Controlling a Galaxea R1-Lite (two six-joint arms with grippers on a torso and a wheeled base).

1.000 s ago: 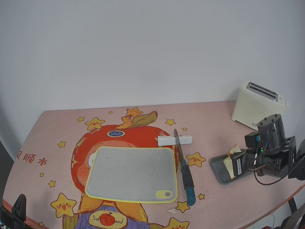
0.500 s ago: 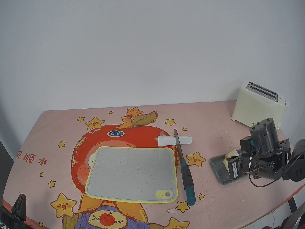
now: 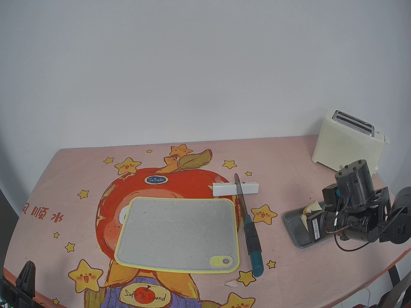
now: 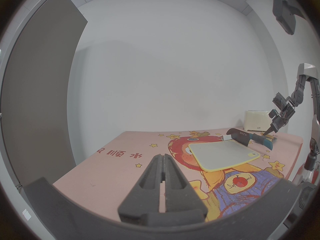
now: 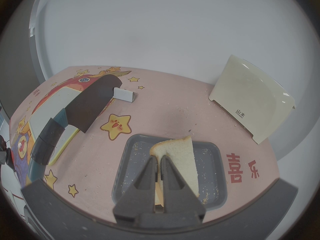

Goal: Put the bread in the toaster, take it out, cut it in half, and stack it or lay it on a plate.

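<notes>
Right arm has dropped lower in the last 1 second, so the right gripper (image 5: 159, 159) now sits at the grey tray (image 5: 133, 170), lower right of the head view, pinching the bread slice (image 5: 180, 159). Toaster (image 3: 347, 141) stands behind it at the right edge. Left gripper (image 4: 163, 157) is pressed together, lower left corner.

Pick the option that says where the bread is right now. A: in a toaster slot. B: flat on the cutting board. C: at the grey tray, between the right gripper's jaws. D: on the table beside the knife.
C: the bread is at the grey tray, with the jaws of the right gripper closed on its edge.
</notes>
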